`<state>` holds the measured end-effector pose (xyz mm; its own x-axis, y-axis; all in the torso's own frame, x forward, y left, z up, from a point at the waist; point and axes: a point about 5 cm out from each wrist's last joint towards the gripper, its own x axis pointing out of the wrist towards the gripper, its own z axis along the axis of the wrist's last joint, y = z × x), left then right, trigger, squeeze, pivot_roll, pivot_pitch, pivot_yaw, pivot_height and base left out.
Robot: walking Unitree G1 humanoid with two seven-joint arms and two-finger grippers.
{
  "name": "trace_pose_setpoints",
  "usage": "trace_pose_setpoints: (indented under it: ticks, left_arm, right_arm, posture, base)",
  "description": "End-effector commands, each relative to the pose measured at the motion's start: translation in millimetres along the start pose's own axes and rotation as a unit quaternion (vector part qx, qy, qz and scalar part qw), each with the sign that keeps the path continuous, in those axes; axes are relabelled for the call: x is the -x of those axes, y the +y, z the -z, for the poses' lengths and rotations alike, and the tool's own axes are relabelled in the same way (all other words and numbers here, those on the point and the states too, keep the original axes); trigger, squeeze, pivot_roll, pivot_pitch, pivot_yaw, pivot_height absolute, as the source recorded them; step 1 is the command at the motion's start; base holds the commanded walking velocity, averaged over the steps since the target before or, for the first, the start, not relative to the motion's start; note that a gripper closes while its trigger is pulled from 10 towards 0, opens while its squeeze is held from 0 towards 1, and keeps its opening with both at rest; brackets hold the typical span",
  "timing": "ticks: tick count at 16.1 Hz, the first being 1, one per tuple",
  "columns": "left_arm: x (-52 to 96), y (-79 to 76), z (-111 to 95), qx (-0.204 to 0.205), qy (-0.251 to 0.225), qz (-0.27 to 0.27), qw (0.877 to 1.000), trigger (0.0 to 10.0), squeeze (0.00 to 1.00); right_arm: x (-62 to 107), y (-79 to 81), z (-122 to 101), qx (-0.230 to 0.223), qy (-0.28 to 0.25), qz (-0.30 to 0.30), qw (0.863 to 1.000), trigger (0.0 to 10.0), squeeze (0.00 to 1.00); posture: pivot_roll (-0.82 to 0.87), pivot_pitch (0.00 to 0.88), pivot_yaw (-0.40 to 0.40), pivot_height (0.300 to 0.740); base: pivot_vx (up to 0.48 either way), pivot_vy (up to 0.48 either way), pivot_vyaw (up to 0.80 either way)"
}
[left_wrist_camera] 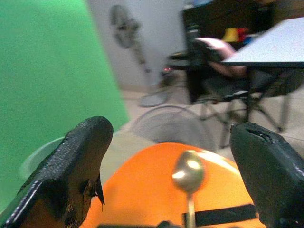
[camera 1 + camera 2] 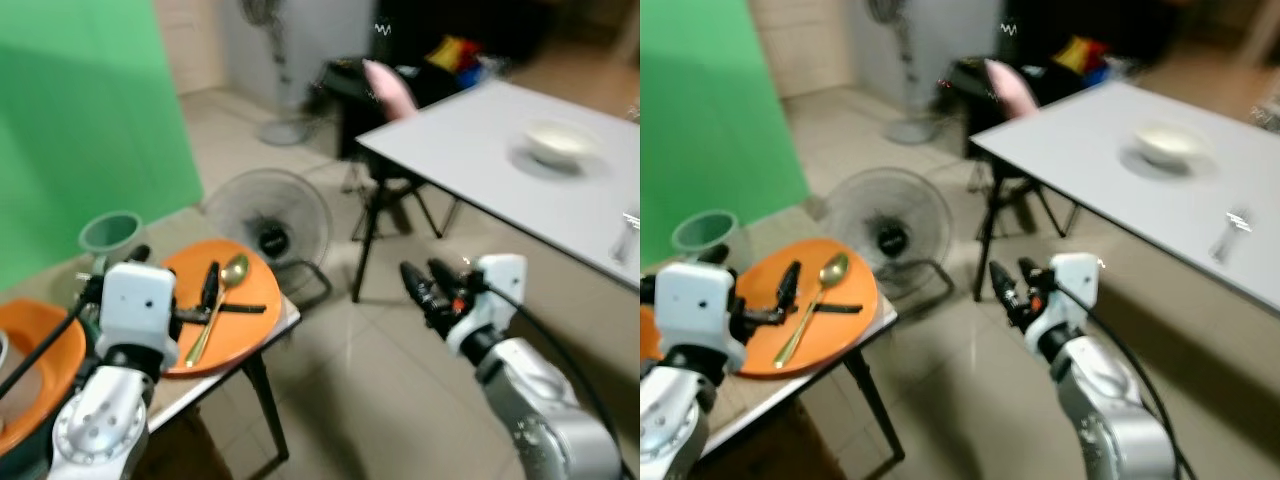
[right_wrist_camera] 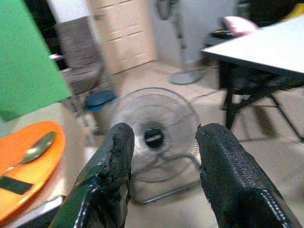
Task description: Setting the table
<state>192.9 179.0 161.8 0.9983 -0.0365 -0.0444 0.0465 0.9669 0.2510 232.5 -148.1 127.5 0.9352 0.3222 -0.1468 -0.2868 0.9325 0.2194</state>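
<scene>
— Spoon (image 2: 222, 293) first: where did we find it?

— We saw the gold spoon lying on the orange plate (image 2: 255, 300), its bowl toward the far rim, with a flat black strip (image 2: 238, 309) crossing its handle. The plate sat at the corner of a small side table (image 2: 285, 322) to our left.

— And our left gripper (image 2: 205, 300)?

— It hovered over that plate, fingers (image 1: 80, 156) spread wide — in the left wrist view the spoon showed between them, held by neither. No fingertip touched the plate.

— What else stood on that table?

— A pale green cup (image 2: 110, 234) behind the plate, and another orange dish (image 2: 45, 365) at the near left edge.

— The right gripper (image 2: 425, 283)?

— We held it out over the tiled floor (image 2: 370, 400), well apart from both tables, fingers (image 3: 228, 175) parted and empty. A floor fan (image 2: 268, 225) rested beyond it, just beside the side table.

— And the dining table?

— We saw the large white table (image 2: 470, 150) to our right, well apart from the spoon, with a white bowl (image 2: 560, 142) on it and something small and shiny (image 2: 1230, 232) near its edge — too blurred for us to name.
</scene>
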Motion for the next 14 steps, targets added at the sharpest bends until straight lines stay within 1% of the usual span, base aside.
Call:
trace_pose_setpoints:
  ticks: [1, 2, 4, 6, 7, 8, 9, 12, 13, 14]
  left_arm:
    - [-1.9, -3.3, 0, 0.007, 0.002, 0.015, 1.000, 10.0, 0.00]
    - [-4.5, -1.2, 0, -0.002, 0.001, 0.011, 1.000, 10.0, 0.00]
    - [-9.7, 1.0, -4, 0.019, -0.009, -0.003, 1.000, 10.0, 0.00]
    - [-12.4, -0.5, -6, 0.032, -0.012, -0.006, 0.999, 10.0, 0.00]
    - [-13.1, -3.7, -6, 0.039, -0.013, -0.002, 0.999, 10.0, 0.00]
    - [-13.4, -7.5, -6, 0.055, -0.012, 0.002, 0.998, 10.0, 0.00]
    - [-13.6, -9.3, -6, 0.054, -0.008, 0.005, 0.999, 10.0, 0.00]
    - [-16.2, -4.4, -5, 0.054, 0.010, -0.008, 0.998, 10.0, 0.00]
    - [-21.2, 3.6, 0, 0.031, 0.040, -0.020, 0.999, 10.0, 0.00]
    - [-23.5, 8.6, 2, 0.024, 0.057, -0.028, 0.998, 10.0, 0.00]
  right_arm:
    - [0.8, -4.5, -1, -0.004, 0.004, 0.009, 1.000, 10.0, 0.00]
    - [0.9, -4.3, -1, -0.003, 0.005, 0.009, 1.000, 10.0, 0.00]
    - [1.2, -5.1, -3, -0.002, 0.004, 0.009, 1.000, 10.0, 0.00]
    - [1.9, -6.6, -5, 0.000, 0.002, 0.014, 1.000, 10.0, 0.00]
    - [2.2, -7.7, -7, 0.003, 0.002, 0.016, 1.000, 10.0, 0.00]
    - [1.8, -7.3, -9, 0.007, 0.001, 0.015, 1.000, 10.0, 0.00]
    - [1.0, -6.2, -11, 0.011, 0.003, 0.011, 1.000, 10.0, 0.00]
    - [-3.6, -0.1, -15, 0.041, 0.030, -0.017, 0.999, 10.0, 0.00]
    - [-6.6, 1.6, -17, 0.070, 0.044, -0.023, 0.996, 10.0, 0.00]
    - [-7.7, 1.3, -18, 0.093, 0.053, -0.028, 0.994, 10.0, 0.00]
  posture:
    - [-0.03, 0.000, 0.036, 0.740]
    - [-0.04, 0.000, 0.034, 0.740]
    - [-0.04, 0.000, 0.032, 0.740]
    - [-0.05, 0.000, 0.029, 0.740]
    - [-0.05, 0.000, 0.027, 0.740]
    - [-0.05, 0.000, 0.025, 0.740]
    - [-0.05, 0.000, 0.022, 0.740]
    - [-0.06, 0.000, 0.017, 0.740]
    - [-0.05, 0.000, 0.017, 0.740]
    - [-0.05, 0.000, 0.014, 0.740]
  base:
    - [0.000, 0.480, -0.80]
    - [0.000, 0.000, -0.80]
    - [0.000, -0.480, -0.80]
    - [0.000, -0.480, -0.65]
    - [0.000, -0.454, 0.00]
    - [0.000, 0.000, 0.00]
    - [0.000, 0.000, 0.00]
    - [0.000, 0.000, 0.00]
    - [0.000, 0.000, 0.00]
    - [0.000, 0.000, 0.00]
